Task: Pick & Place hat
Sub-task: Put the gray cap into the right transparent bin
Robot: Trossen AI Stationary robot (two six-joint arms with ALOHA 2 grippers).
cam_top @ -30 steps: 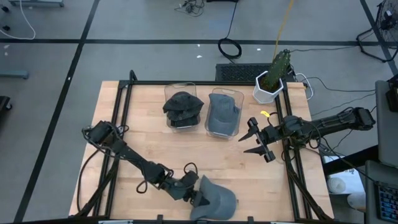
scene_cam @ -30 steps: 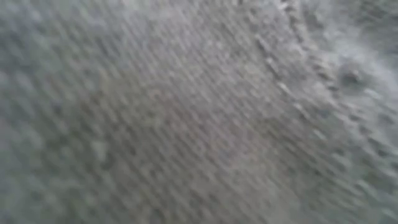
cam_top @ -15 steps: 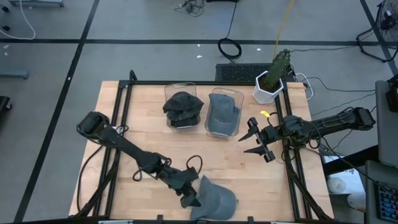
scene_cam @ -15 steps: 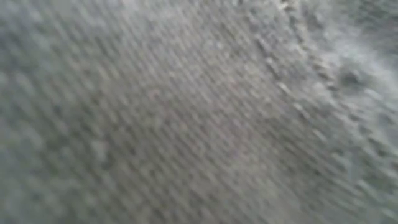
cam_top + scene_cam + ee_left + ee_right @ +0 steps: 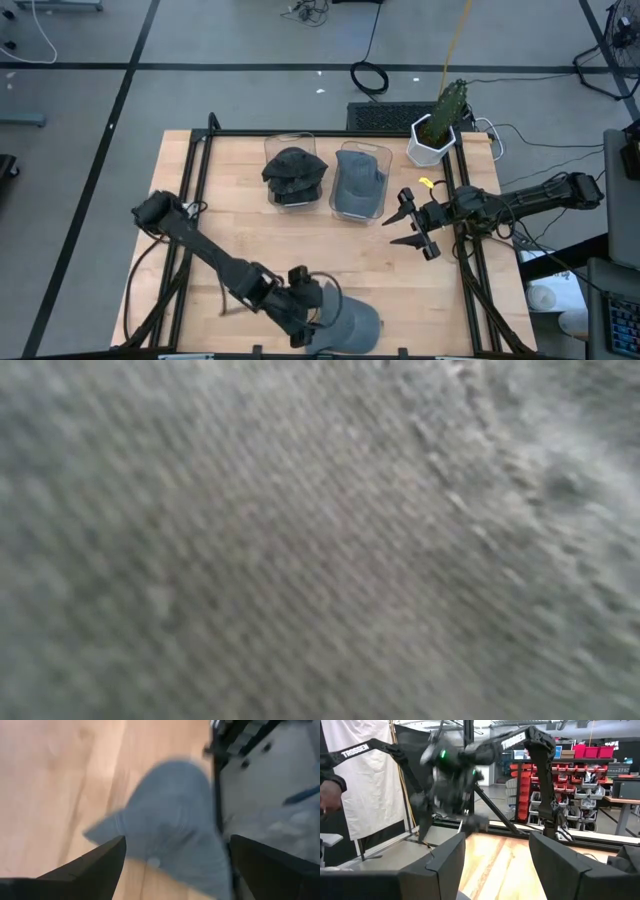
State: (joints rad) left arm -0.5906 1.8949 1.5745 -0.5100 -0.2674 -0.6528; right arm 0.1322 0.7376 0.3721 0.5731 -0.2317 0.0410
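Hat (image 5: pixel 348 323), grey, lies at the near edge of the desk (image 5: pixel 240 230), right against the low camera, whose whole picture is filled with its blurred weave. The left tool (image 5: pixel 312 322) is at the hat's left side, well above the wood; from the wrist its two dark fingers (image 5: pixel 100 862) stand well apart with the hat (image 5: pixel 170 835) between and just ahead of them, not clamped. Compared with half a second ago, the left arm has swung its elbow nearer the desk's front and the tool now sits higher over the cap's crown rather than beside its brim; the hat itself has not shifted.

The right tool (image 5: pixel 413 225) waits over the desk's right side, fingers spread, unchanged from the earlier pictures. Its wrist view looks across the desk at the blurred left arm (image 5: pixel 447 767).

Farther back, two clear bins stand side by side: one holds a dark hat (image 5: pixel 295 172), the other a grey-blue hat (image 5: pixel 358 180). A potted cactus (image 5: pixel 440 125) stands at the far right corner, and a small yellow object (image 5: pixel 428 183) lies near it.
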